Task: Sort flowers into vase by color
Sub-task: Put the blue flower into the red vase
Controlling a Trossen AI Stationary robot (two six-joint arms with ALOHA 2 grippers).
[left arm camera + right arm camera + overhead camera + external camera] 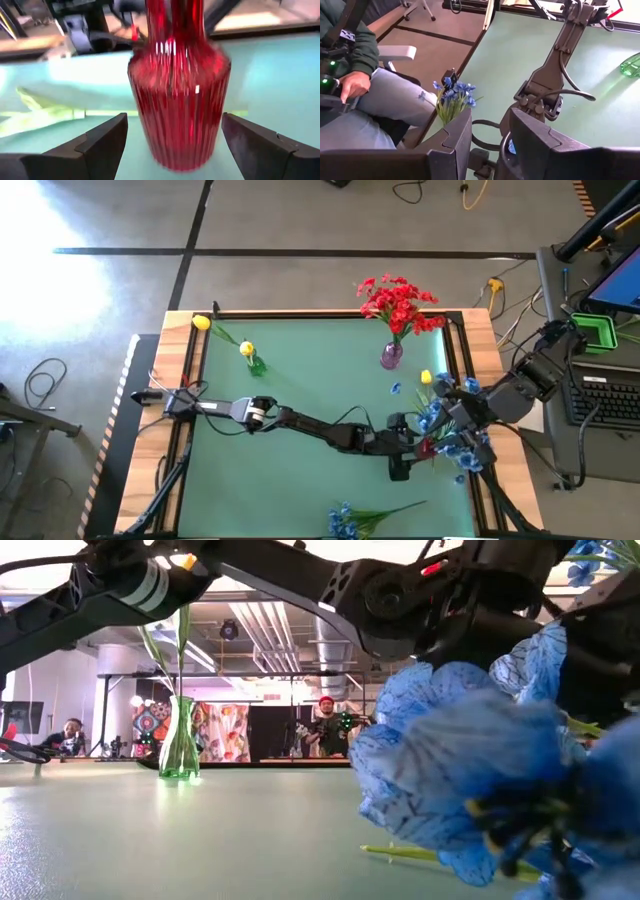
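1. I am seeing the blue flowers (447, 432) sitting at the desk's right edge, just short of the near-right corner. The right gripper (465, 418) is reaching in over that edge, and its jaws are part open, high above this bunch. A speck of blue is showing between them in the right wrist view.
2. The red vase (179, 95), ribbed and upright, is standing on the desk (300, 380) right beside those blooms. The left gripper (400, 458) is flanking it with its jaws wide apart, one on each side. Neither one is touching the glass.
3. A loose yellow flower (427, 378) is lying near the right edge, farther back.
4. The red flowers (398, 302) are standing in a purple vase (391, 357) toward the far-right corner.
5. One yellow bloom (246, 349) is standing in the green vase (256, 366) in the far-left part of the desk. Another yellow head (201, 323) is leaning out of the same vase toward the far-left corner.
6. A second blue bunch (346, 521) is lying at the near edge, about midway along it.
7. Beyond the near edge, a seated person (380, 100) is resting a hand (354, 85) on a control handle.
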